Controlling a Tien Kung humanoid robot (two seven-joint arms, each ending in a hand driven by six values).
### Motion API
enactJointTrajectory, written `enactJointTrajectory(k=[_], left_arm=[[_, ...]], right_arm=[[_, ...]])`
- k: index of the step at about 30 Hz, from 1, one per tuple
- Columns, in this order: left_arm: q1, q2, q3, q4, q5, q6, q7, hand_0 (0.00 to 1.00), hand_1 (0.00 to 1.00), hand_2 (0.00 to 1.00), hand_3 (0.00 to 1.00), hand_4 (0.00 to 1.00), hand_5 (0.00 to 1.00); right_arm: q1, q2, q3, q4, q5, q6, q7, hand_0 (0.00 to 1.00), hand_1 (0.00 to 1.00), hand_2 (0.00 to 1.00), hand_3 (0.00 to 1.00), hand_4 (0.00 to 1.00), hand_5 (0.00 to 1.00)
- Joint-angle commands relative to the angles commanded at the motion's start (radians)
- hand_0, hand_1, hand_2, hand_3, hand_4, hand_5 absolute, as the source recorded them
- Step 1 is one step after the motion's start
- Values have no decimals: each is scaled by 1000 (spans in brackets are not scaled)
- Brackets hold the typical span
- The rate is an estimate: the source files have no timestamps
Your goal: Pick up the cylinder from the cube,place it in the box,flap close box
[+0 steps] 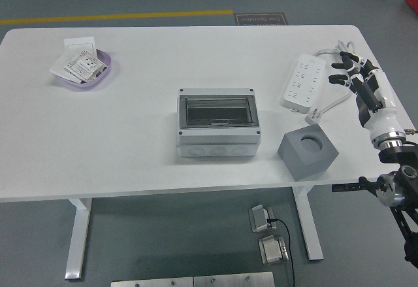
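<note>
A grey box [218, 123] with a dark see-through flap lying shut sits at the table's middle. To its right, near the front edge, a grey cube [307, 152] shows an empty round hole in its top. No cylinder is visible. My right hand [353, 72] hovers at the table's right edge, fingers spread and holding nothing, well away from box and cube. The left arm is out of the picture.
A white power strip [302, 88] with its cable lies at the back right, just left of my right hand. A purple dish [85, 71] with paper packets sits at the back left. No person is in view.
</note>
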Motion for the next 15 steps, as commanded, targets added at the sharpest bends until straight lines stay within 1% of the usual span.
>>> enactJointTrajectory(k=[2, 3, 8, 9, 14, 15], left_arm=[[-2, 0, -5, -1, 6, 0, 0, 627, 647, 602, 617, 643, 176], [-3, 1, -7, -1, 8, 0, 0, 627, 646, 603, 618, 644, 177], [-7, 4, -14, -2, 16, 0, 0, 627, 646, 603, 618, 644, 177], [-7, 5, -14, -2, 17, 0, 0, 627, 647, 603, 618, 644, 177], [-6, 8, -7, -2, 16, 1, 1, 627, 647, 603, 618, 644, 177], [-7, 9, -7, -2, 18, 1, 1, 627, 646, 606, 618, 646, 182]], right_arm=[[1, -2, -2, 0, 5, 5, -5, 603, 525, 593, 686, 918, 614], [2, -3, -4, -1, 7, 7, -7, 642, 575, 609, 692, 920, 619], [6, -6, -13, -3, 11, 13, -14, 642, 575, 609, 692, 920, 619], [7, -7, -15, -4, 11, 13, -15, 672, 611, 639, 701, 932, 633], [10, -10, -24, -2, 10, 15, -20, 672, 611, 639, 701, 932, 633], [10, -11, -26, 0, 9, 15, -21, 685, 617, 651, 713, 934, 637]])
